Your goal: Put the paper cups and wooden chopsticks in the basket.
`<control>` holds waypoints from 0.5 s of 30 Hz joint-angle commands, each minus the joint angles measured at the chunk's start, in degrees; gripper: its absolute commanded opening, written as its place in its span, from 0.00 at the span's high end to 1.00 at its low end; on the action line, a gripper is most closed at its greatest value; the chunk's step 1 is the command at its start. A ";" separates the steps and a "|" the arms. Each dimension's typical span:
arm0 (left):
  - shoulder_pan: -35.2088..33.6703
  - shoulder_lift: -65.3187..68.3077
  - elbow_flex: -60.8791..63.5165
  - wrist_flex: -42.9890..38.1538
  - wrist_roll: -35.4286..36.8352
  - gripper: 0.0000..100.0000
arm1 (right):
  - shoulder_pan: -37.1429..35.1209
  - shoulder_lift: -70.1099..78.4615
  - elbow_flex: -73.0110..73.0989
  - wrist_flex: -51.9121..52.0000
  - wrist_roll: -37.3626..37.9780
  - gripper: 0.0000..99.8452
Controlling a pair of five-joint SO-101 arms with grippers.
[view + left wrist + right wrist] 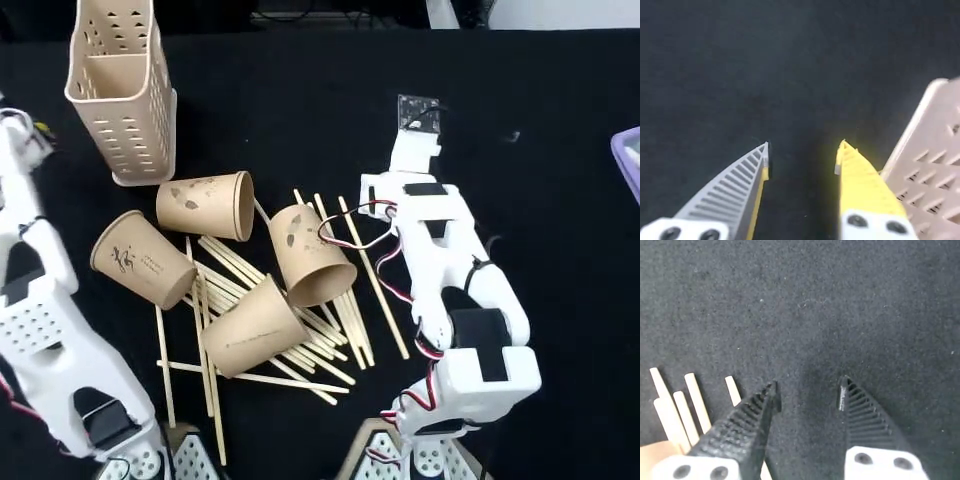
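Right tool [808, 390] hovers about half open over bare bench [300, 110], holding nothing, at 2 o'clock from the pile. Left tool [804, 147] is likewise parted and empty, just beside the basket [135, 130] wall, at its 9 o'clock. Basket stands upright at 11 o'clock from the pile, mouth up, so I load from above. Four paper cups [205, 205] lie on their sides across the wooden chopsticks [390, 322], pinning many. I judge cups go first. Basket looks empty so far.
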 commanded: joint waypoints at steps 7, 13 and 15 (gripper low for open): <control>1.19 -1.32 -38.02 28.57 0.35 0.78 | -0.79 -0.22 -1.45 -0.44 -0.62 0.81; 6.64 -1.41 -51.03 39.91 0.88 0.77 | -0.79 -0.22 -1.45 -0.44 -0.62 0.81; 8.57 -1.32 -52.88 42.46 2.46 0.77 | -0.79 0.13 -1.45 -0.44 -0.62 0.81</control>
